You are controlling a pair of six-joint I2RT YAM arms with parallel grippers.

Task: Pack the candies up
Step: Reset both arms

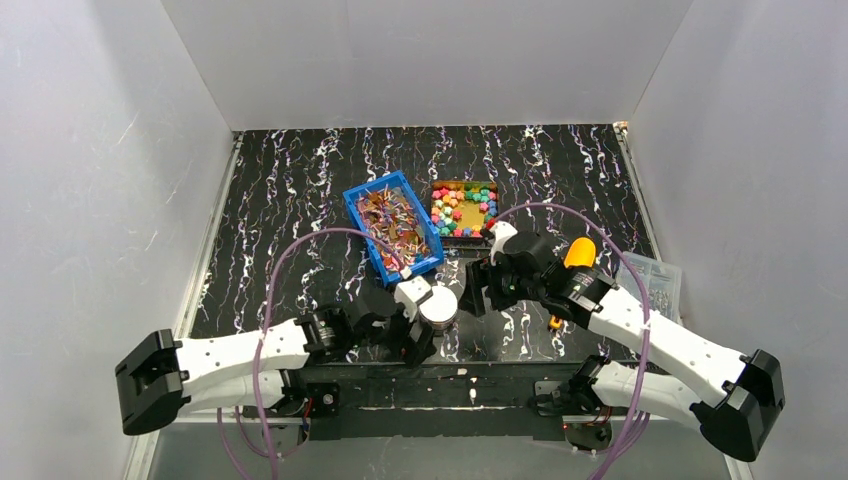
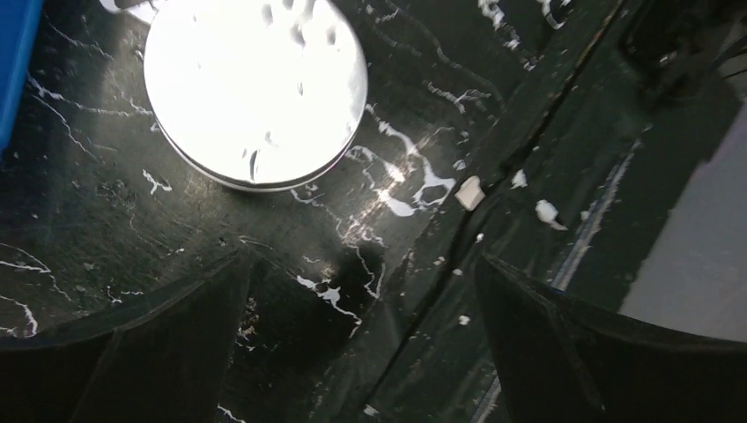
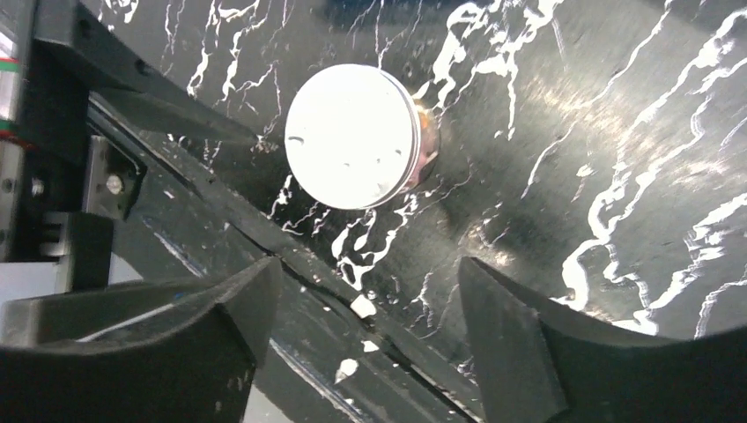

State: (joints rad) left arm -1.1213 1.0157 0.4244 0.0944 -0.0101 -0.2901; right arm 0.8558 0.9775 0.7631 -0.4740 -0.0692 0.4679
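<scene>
Status: my left claw (image 2: 361, 300) stands wide and empty. My right claw (image 3: 370, 291) is parted and also empty. Between them, close to the near edge of the black marbled table (image 1: 290, 200), sits a round white-topped metal tin (image 1: 437, 308); neither claw touches it. The small multicoloured candies (image 1: 445, 215) lie in a gold rectangular tray (image 1: 463, 183) toward the far edge, just beside a blue plastic bin (image 1: 372, 183).

Procedure, as I judge it: centre one claw on the tin, straddle its wall evenly, then close. The glossy top may slip, so I should grip low on the side.
</scene>
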